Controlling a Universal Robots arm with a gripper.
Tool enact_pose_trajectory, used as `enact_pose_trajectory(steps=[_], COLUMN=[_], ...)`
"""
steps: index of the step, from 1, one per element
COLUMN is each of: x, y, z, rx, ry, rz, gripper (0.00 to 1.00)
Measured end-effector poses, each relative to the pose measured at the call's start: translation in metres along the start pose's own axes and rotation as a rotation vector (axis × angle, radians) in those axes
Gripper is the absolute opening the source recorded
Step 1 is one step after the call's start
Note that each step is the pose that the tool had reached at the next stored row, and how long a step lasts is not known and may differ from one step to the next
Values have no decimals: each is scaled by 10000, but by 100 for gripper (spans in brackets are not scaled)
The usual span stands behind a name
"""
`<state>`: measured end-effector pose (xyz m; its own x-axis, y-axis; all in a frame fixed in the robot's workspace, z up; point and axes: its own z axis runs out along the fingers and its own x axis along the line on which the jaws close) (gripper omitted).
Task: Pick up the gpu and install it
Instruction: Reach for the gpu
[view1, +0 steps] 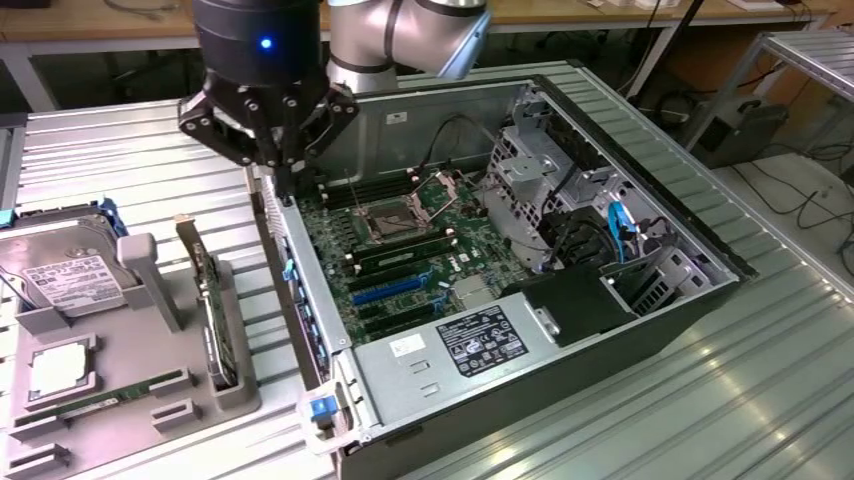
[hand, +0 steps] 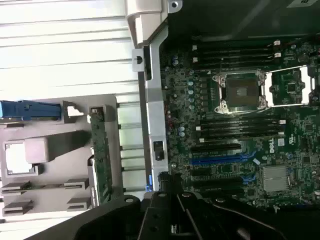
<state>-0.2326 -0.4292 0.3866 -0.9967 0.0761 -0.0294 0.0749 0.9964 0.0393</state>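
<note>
Off the computer case (view1: 561, 390), to the exterior view's left, a grey tray (view1: 147, 275) holds a hard drive (view1: 60, 275) and the gpu (view1: 211, 310), which stands on edge in the slot nearest the case. The gripper (view1: 286, 188) hangs over the case's tray-side wall, pinched closed and empty. Inside the case lies the motherboard (view1: 400, 250).

The gpu (view1: 210, 310) is standing on edge in the tray (view1: 147, 345), at the exterior view's left of the case (view1: 427, 125). The hard drive (view1: 60, 275) is lying further left.
</note>
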Motion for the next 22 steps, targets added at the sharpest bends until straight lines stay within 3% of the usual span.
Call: enact_pose_trajectory(steps=[4, 14, 22], x=[290, 742, 940], y=[-35, -109, -224], z=[79, 230, 324], rx=[5, 17, 45], ry=[-1, 3, 27], rz=[0, 0, -2], gripper=[11, 11, 11])
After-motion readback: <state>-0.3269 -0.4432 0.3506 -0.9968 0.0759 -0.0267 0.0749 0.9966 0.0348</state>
